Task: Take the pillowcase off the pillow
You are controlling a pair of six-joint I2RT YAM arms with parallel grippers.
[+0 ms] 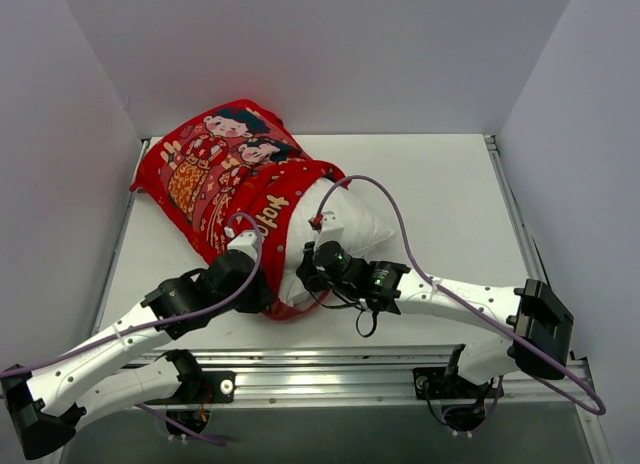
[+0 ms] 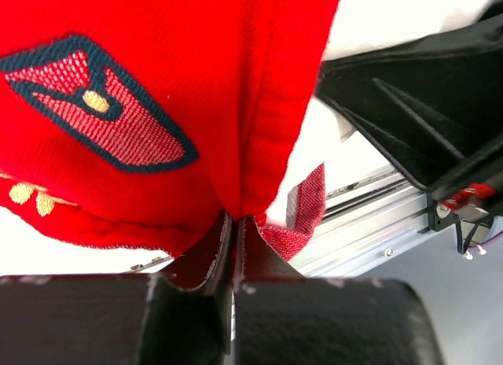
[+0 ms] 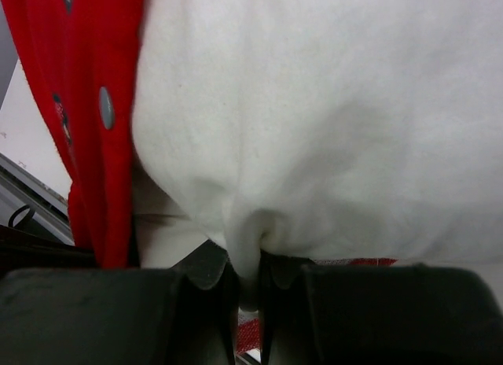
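Left gripper clamps the pillowcase hem, right gripper pinches the pillow beside it; pulling could slip either thin fold

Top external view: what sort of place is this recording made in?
Probably a lab robot cell, not a home: a white table boxed in by plain white walls, with an aluminium rail along its near edge.

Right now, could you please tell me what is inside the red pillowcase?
The white pillow: one end sticks out of the pillowcase. The rest is hidden under the red fabric, as is anything else inside.
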